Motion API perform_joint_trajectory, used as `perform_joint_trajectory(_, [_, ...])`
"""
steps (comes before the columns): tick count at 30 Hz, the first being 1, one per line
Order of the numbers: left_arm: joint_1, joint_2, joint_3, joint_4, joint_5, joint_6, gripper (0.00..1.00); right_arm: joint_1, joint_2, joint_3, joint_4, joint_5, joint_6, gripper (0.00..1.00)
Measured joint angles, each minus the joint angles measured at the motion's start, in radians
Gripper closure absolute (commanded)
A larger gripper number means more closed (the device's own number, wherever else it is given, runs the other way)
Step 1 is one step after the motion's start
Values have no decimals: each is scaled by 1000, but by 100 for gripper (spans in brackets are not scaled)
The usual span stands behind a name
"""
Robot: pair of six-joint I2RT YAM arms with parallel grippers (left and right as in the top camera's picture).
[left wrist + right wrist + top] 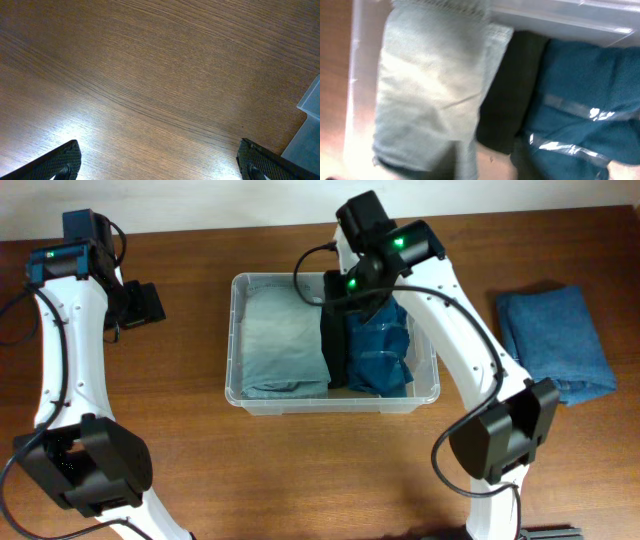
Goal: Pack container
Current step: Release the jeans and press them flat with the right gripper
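Observation:
The clear plastic container (pixel 233 345) stands at the table's middle. It holds a folded grey-green cloth (pixel 280 340) on the left, a black cloth (pixel 333 345) in the middle and a teal cloth (pixel 382 348) on the right. My right gripper (pixel 362 292) hangs over the black and teal cloths at the bin's far side; its fingers are hidden. The blurred right wrist view shows the grey-green cloth (pixel 430 85), black cloth (pixel 512 95), teal cloth (pixel 585 100) and the container wall (pixel 560 15). My left gripper (pixel 140 305) (pixel 160 167) is open and empty over bare wood, left of the container (pixel 310 125).
A folded blue towel (pixel 555 342) lies on the table to the right of the container. The wooden table (pixel 300 470) runs on in front of the bin. The arm bases stand at the front left and front right.

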Motion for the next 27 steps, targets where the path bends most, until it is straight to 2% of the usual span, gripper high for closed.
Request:
perform_joint_trajectory(12, [0, 0, 0, 0, 0, 0, 1, 138, -2, -8, -11, 41, -31, 96])
perform_joint_trajectory(27, [0, 0, 0, 0, 0, 0, 1, 258, -1, -218, 159, 72, -35, 96])
